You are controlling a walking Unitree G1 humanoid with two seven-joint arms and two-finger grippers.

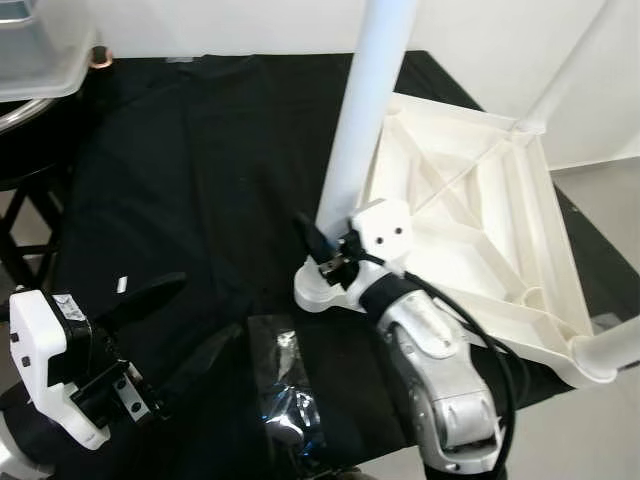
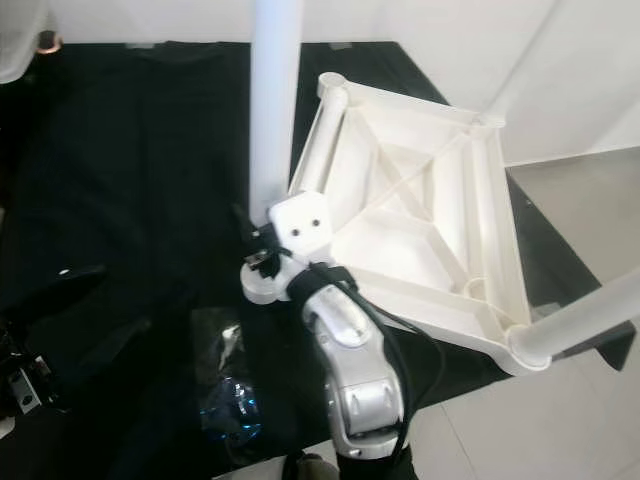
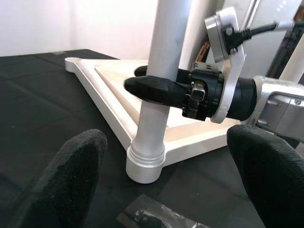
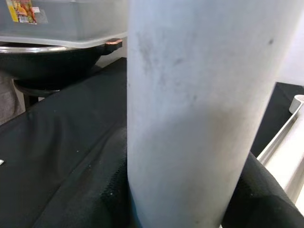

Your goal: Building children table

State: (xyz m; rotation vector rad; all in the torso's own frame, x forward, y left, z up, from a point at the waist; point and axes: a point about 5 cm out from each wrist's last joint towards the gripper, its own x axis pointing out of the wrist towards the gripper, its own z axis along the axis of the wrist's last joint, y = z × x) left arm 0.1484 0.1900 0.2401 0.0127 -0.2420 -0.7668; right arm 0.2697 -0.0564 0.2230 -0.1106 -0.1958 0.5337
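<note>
Right gripper [image 3: 159, 90] has its jaws clamped round the white leg [image 1: 365, 110], standing in the corner socket of the upturned tabletop [image 1: 470, 230] on black cloth. Two other legs look fitted; left gripper [image 1: 150, 330] waits, jaws wide.

Upturned white plastic tabletop [image 1: 470, 210] lying on black cloth [image 1: 190, 170]; white tubular leg [image 1: 362, 110] upright in its near-left corner socket. Crinkled clear plastic bag [image 1: 285, 395] in front. Translucent storage bin [image 1: 40, 45] far left.
</note>
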